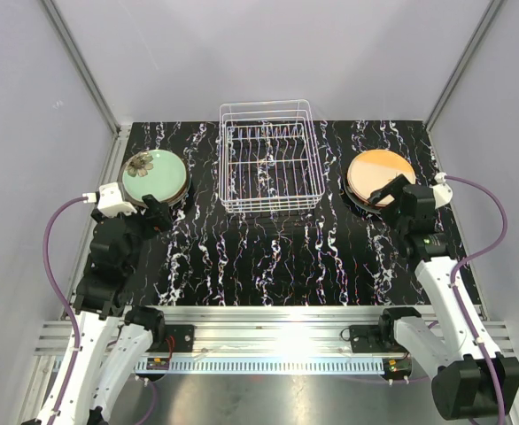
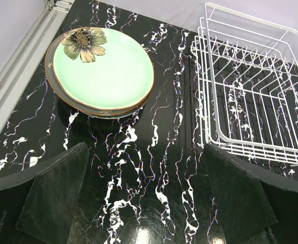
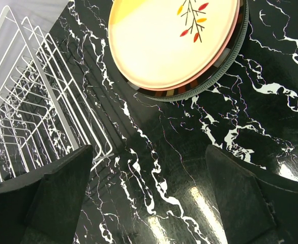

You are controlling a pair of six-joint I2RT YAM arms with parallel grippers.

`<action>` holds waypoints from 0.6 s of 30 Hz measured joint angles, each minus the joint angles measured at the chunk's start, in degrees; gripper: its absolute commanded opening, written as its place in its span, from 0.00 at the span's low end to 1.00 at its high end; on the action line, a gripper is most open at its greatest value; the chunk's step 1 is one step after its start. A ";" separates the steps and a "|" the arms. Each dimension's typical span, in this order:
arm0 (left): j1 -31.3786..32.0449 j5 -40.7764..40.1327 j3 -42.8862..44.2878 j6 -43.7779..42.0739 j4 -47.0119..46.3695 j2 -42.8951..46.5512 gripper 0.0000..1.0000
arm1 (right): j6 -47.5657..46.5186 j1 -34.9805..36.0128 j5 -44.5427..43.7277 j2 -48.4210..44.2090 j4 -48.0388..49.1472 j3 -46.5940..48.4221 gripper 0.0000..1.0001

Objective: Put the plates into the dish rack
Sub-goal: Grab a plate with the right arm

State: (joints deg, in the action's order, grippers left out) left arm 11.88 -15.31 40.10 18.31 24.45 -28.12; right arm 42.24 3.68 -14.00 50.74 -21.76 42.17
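1. Black bench (image 1: 268, 266) with white veining, pale grey walls on three sides. Both arms are bolted at the near edge.
2. Left gripper (image 2: 146, 203): jaws spread wide with nothing between them, hanging over bare bench.
3. Right gripper (image 3: 149, 198): same, wide apart and empty.
4. Out from the left gripper, the mint-green floral plate (image 2: 106, 68) tops a stack just ahead and slightly left, on the bench's far-left side. Darker rims show beneath it.
5. Out from the right gripper, the peach plate (image 3: 174, 35), marked with a red-orange twig, tops a stack just ahead on the far-right side. Striped and grey rims show under it.
6. The dish rack (image 1: 268, 210) sits centre-back between the two stacks, apart from both, with no plate in it. It lies ahead-right of the left gripper and ahead-left of the right gripper.
7. Deciding relation: each stack is near its own arm and well apart from the other arm, so each side should feed its own stack. The two stacks look about equally far from the rack, so either arm could start.
8. The plates lie flat and the prongs stand upright. My read is that the grab has to be on the rim, then the plate gets tipped on edge before it goes into a slot.
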 measured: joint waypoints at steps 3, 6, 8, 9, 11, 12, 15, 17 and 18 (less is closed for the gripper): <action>0.00 0.00 0.00 0.02 0.00 0.00 0.99 | -0.07 0.00 0.02 -0.09 0.02 0.00 1.00; 0.00 0.02 0.00 0.00 0.00 -0.07 0.99 | -1.44 0.00 0.59 -0.09 0.04 0.00 1.00; 0.00 0.02 0.00 0.00 0.07 -0.20 0.99 | -4.39 0.00 2.23 -0.35 0.07 -0.02 1.00; 0.00 0.00 0.00 0.00 0.09 -0.24 0.99 | -5.66 0.00 3.15 -0.63 0.04 -0.07 1.00; 0.00 0.02 0.00 0.00 0.11 -0.31 0.99 | -7.78 0.02 3.72 -1.79 0.04 -0.33 1.00; 0.00 0.02 0.00 0.00 0.11 -0.37 0.99 | -8.48 0.02 3.63 -2.60 0.07 -0.57 1.00; 0.00 -0.48 0.02 0.00 0.83 -0.63 0.99 | -9.53 0.00 3.32 -5.07 0.00 -1.36 1.00; 0.00 -2.05 0.13 0.20 1.97 -0.90 0.99 | -9.70 0.00 2.60 -5.33 -0.02 -1.33 1.00; 0.00 -3.13 0.24 0.33 2.75 -1.16 0.99 | -9.70 0.00 2.27 -5.16 -0.26 -1.25 1.00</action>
State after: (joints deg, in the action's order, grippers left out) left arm 11.88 -18.44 40.34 18.63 27.20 -29.28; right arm 32.53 3.68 -11.73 45.58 -22.02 40.93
